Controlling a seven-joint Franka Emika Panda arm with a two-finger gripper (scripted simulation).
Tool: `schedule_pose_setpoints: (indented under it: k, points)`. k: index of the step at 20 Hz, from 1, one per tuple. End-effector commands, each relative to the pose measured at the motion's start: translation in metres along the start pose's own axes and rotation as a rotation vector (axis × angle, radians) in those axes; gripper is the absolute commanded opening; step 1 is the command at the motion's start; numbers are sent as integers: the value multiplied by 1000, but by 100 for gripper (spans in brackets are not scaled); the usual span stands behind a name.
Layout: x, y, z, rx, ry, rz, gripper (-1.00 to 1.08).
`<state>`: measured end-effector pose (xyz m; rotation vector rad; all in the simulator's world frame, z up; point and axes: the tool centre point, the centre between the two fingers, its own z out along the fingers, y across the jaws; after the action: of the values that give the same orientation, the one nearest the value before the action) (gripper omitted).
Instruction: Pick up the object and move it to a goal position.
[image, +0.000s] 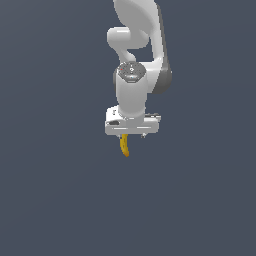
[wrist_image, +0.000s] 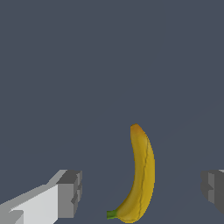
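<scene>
The object is a small curved yellow banana (wrist_image: 142, 175) with a green stem end, lying on the dark grey floor. In the wrist view it sits between my two fingers, nearer the midline than either pad, and touches neither one. My gripper (wrist_image: 142, 190) is open wide, with one grey pad (wrist_image: 70, 192) on one side and the other pad (wrist_image: 213, 188) at the frame's edge. In the exterior view the banana (image: 124, 146) pokes out just below the white hand, and the gripper (image: 132, 134) is directly over it.
The floor (image: 50, 190) is a plain dark grey surface with nothing else on it. The white arm (image: 135, 60) rises straight above the hand at the middle of the exterior view.
</scene>
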<state>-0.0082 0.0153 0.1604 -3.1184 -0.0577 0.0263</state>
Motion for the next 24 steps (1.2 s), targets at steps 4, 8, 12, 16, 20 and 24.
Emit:
schedule_pose_setpoints:
  k: [4, 8, 12, 16, 20, 24]
  points:
    - [0, 6, -1, 2, -1, 9, 100]
    - [-2, 25, -4, 7, -6, 39, 100]
    - [-2, 29, -6, 9, -7, 44, 100]
    - [-4, 28, -1, 7, -6, 51, 100]
    - [-10, 27, 10, 5, -3, 73, 100]
    - [-21, 27, 27, 0, 0, 108, 100]
